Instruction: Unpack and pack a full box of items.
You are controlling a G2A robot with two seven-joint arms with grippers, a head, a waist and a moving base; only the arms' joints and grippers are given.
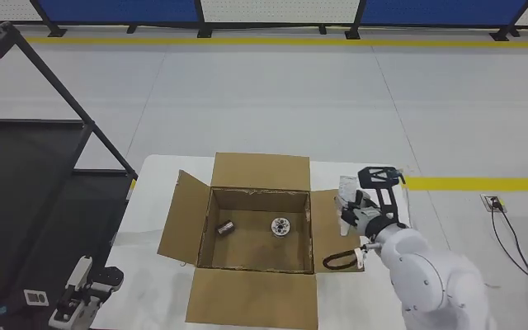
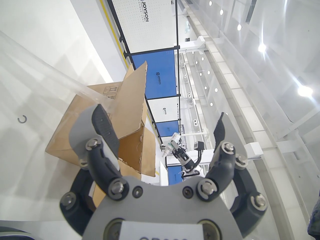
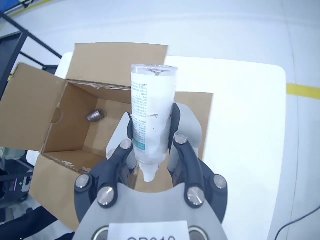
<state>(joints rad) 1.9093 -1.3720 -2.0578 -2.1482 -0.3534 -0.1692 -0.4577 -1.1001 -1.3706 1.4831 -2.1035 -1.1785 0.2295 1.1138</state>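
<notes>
Bottle (image 3: 150, 96) is clamped, cap toward the wrist, in my right tool (image 3: 152, 126) above the box (image 1: 261, 171) right flap, so I read this as unpacking; next: carry it clear, set it on the surface (image 1: 157, 180); left tool (image 2: 160, 112) open, empty.

round item (image 1: 280, 226) on box (image 1: 247, 252) floor: too small to identify | dark metal item (image 3: 95, 115) by box's left wall: kind unclear | box's near right corner: hidden behind bottle (image 3: 150, 93) and right hand (image 3: 151, 122) | box interior, left wrist view: hidden behind raised flap (image 2: 132, 101)
</notes>
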